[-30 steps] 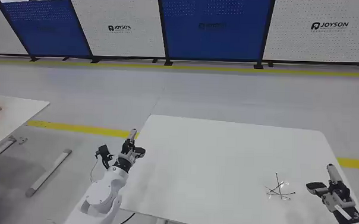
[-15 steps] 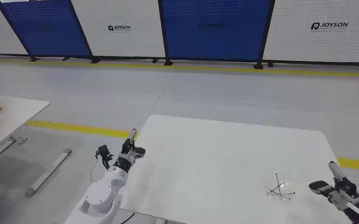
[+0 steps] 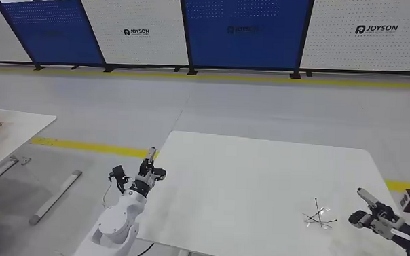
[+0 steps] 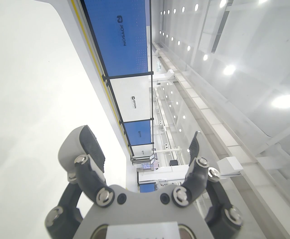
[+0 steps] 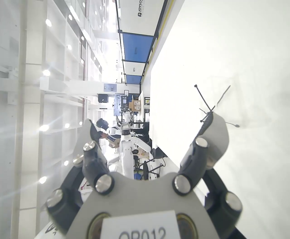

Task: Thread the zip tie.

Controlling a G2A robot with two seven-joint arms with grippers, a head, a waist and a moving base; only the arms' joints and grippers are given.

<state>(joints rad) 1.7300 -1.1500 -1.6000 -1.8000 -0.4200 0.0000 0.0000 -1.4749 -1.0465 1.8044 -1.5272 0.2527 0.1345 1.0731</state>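
**Robot arms and grippers**

Left arm [image 3: 118,223]: white rounded shell; black cable [image 3: 110,184] at wrist. Left gripper [image 4: 142,138]: grey metal plate [image 4: 140,210]; black links [image 4: 90,178]; round silver screws [image 4: 103,197]; black ribbed pads [image 4: 94,147] on pale grey fingers [image 4: 68,149]. Right gripper [image 5: 150,120]: same build; white label [image 5: 138,224] with dark print on its plate.

Light was bright and even, coming from rows of ceiling lamps [image 4: 228,69]. The white table [image 3: 257,191] glared almost blank in both wrist views. In the right wrist view the lamps threw star-shaped flares. Straight lines bowed toward the wrist views' edges. The zip ties [image 5: 201,96] cast only faint, soft shadows.
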